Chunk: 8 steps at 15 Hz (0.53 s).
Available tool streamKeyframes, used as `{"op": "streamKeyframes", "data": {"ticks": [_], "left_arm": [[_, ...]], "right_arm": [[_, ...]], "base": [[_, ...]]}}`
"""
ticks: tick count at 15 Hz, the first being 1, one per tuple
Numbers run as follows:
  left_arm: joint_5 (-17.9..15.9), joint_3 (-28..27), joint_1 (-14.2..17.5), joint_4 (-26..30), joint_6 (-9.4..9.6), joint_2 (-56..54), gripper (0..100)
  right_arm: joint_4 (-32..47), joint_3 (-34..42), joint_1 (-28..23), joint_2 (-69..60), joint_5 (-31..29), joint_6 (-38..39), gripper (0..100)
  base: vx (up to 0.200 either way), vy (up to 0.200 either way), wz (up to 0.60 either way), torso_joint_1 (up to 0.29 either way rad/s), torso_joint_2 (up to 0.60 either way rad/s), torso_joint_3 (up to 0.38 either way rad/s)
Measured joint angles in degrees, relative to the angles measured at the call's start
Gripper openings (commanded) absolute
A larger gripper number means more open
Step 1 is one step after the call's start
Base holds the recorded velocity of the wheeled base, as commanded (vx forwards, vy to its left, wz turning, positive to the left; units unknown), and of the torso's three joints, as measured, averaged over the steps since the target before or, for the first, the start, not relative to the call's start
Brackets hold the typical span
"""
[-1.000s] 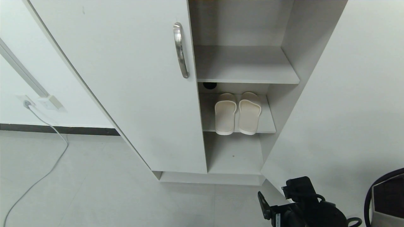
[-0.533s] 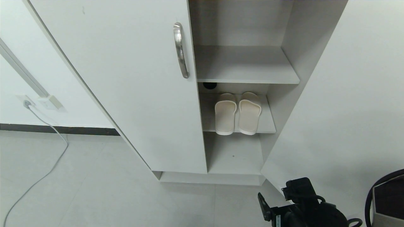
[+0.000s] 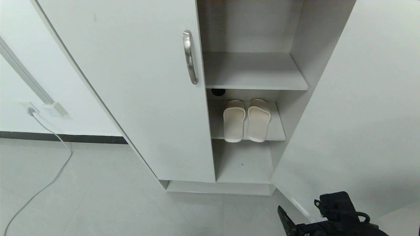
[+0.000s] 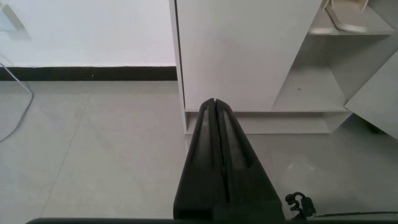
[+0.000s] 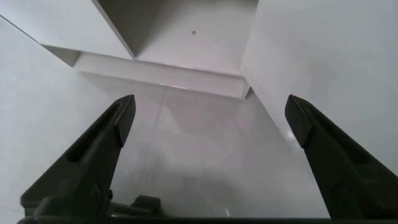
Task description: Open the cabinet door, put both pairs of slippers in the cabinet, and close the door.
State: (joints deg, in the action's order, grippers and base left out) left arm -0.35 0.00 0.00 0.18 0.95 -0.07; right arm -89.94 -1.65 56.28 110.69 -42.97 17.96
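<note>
1 arm [image 3: 334, 214] low (R, jaws wide).

The slippers [image 4: 345, 17] mostly beyond the left wrist view's edge

You have a cabinet [image 3: 249, 70] of smooth, matt white board, its shelves and both doors finished alike. The door handle [image 3: 190, 57] is brushed metal with a soft shine. The 2 slippers [image 3: 246, 120] look like smooth, matt cream foam or plastic. The floor [image 3: 98, 196] is smooth grey tile with a faint sheen. The left gripper [image 4: 214, 109] and right gripper [image 5: 210, 109] look like matt black plastic.
</note>
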Motion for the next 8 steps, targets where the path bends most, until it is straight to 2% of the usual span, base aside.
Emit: {"op": "streamKeyframes", "data": {"ticks": [8], "left_arm": [[0.0, -0.02, 0.0, 0.0, 0.38, 0.0, 0]], "right_arm": [[0.02, 0.74, 0.2, 3.64, 0.93, 5.96, 100]], "base": [[0.0, 0.0, 0.0, 0.002, 0.0, 0.197]]}}
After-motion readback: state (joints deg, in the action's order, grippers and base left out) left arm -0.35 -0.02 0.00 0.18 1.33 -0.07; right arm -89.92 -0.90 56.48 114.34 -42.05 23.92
